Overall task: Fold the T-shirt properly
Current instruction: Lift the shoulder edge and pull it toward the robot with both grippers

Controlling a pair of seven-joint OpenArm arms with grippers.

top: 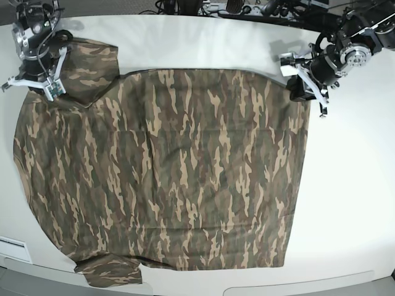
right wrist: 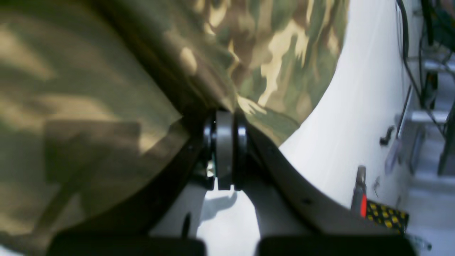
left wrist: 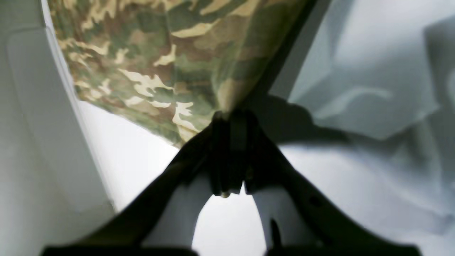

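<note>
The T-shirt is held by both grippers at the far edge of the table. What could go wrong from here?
1. The left gripper pinches only a thin corner of the T-shirt; a pull may slip it free.
2. The right gripper holds near a sleeve that is already folded over, so a crease could get trapped.
3. Most cloth lies flat on the table; uneven lifting may skew the fold.

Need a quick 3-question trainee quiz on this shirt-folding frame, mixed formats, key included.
1. True or false: the T-shirt lies spread flat on the white table.
2. The right gripper is: A) open above the table, B) shut on cloth near a sleeve, C) out of view.
3. Fill in: the left gripper pinches the shirt's far ___ corner, opposite the sleeves.

Key: 1 false; 2 B; 3 hem.
</note>
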